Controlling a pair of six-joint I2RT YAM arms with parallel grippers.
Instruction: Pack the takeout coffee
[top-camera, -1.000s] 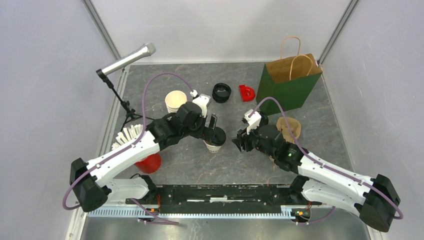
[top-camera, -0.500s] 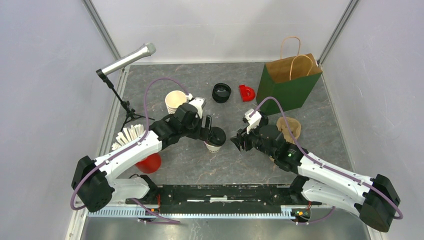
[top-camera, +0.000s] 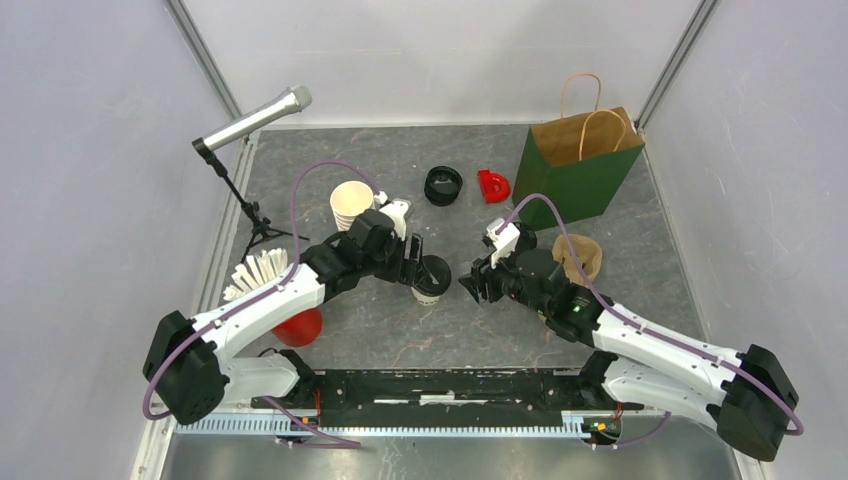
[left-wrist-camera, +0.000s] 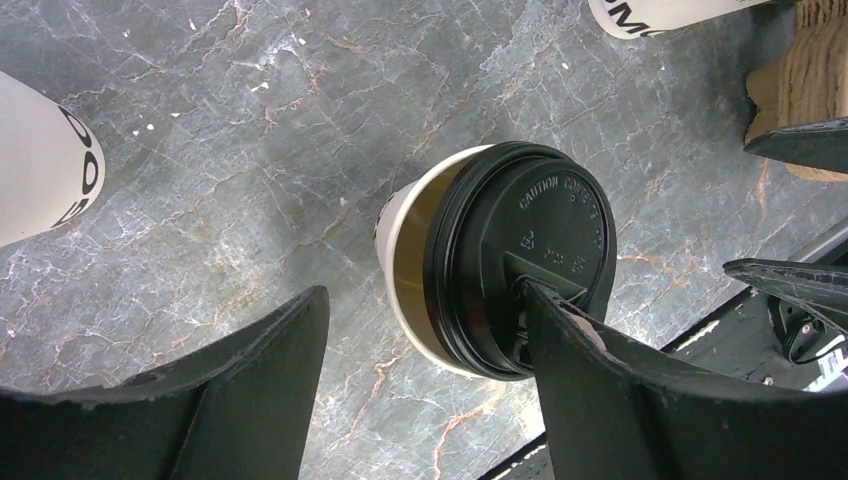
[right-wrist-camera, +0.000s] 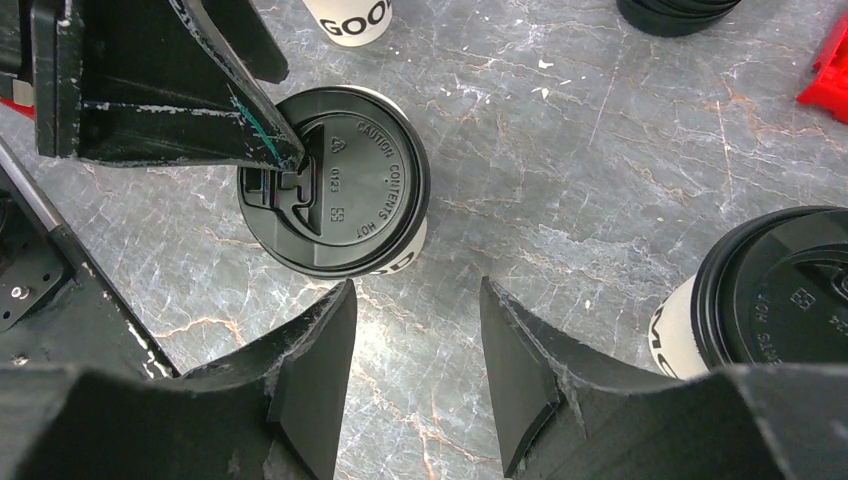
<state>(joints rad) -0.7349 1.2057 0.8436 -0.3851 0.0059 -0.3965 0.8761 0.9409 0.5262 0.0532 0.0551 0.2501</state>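
One takeout coffee cup (top-camera: 430, 279), cream-white with a black lid, stands upright mid-table. My left gripper (top-camera: 414, 260) hangs over it, open. In the left wrist view one fingertip (left-wrist-camera: 532, 292) touches the lid (left-wrist-camera: 520, 250) near its sip tab, while the other finger (left-wrist-camera: 270, 350) stands apart from the cup's side. My right gripper (top-camera: 472, 283) is just right of this cup (right-wrist-camera: 335, 195), open, with bare table between its fingers (right-wrist-camera: 415, 290). A second lidded cup (right-wrist-camera: 770, 290) shows at the right edge of the right wrist view.
A stack of lidless cream cups (top-camera: 350, 203) stands behind the left arm. Black lids (top-camera: 443, 185) and a red object (top-camera: 493, 185) lie at the back. A green-and-brown paper bag (top-camera: 580, 165) stands back right, a cardboard carrier (top-camera: 578, 255) before it. A microphone stand (top-camera: 255, 118) and red cup (top-camera: 298, 325) are at left.
My left gripper has narrowed and come down slightly over the cup, its fingertip now on the lid. The right gripper has hardly moved.
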